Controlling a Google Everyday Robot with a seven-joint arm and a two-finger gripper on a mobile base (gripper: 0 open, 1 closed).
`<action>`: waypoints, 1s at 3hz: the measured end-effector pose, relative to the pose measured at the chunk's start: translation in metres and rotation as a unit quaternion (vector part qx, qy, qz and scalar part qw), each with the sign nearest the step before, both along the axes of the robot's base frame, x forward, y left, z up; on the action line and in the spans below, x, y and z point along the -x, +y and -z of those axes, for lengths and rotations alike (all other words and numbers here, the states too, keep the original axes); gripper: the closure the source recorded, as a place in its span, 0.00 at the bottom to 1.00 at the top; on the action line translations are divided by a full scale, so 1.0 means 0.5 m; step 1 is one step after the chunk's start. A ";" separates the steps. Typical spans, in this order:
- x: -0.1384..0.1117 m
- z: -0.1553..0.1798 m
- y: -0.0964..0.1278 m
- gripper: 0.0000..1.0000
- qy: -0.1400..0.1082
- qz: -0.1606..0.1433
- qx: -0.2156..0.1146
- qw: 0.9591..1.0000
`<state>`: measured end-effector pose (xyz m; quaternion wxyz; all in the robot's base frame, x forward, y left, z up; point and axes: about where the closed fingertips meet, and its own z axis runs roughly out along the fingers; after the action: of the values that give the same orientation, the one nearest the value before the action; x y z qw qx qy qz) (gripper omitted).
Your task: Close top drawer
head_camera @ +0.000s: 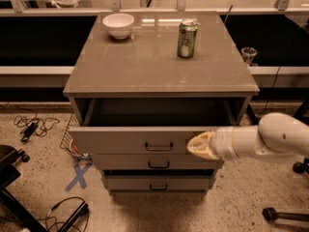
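The top drawer (130,140) of the grey-taupe cabinet stands pulled out, its dark box interior (154,111) showing under the cabinet top. Its flat front carries a small dark U-shaped pull (159,147) at the centre. My gripper (195,145) comes in from the right on a white arm (270,138). Its cream tip is up against the right part of the drawer front, right of the pull.
Two narrower drawer fronts (157,164) sit below, shut. A white bowl (118,24) and a green can (187,32) stand on the cabinet top (145,62). Cables (34,125) and a blue X tape mark (78,176) lie on the floor to the left. Chair wheels (282,215) are at the right.
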<state>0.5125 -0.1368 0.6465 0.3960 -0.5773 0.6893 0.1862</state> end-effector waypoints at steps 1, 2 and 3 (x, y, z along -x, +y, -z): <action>-0.073 -0.008 -0.013 1.00 -0.010 0.005 -0.003 1.000; -0.077 -0.008 -0.013 1.00 -0.011 0.006 -0.003 1.000; -0.137 -0.007 -0.018 1.00 -0.015 0.009 -0.001 1.000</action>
<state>0.5811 -0.1460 0.6501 0.4084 -0.5738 0.6881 0.1744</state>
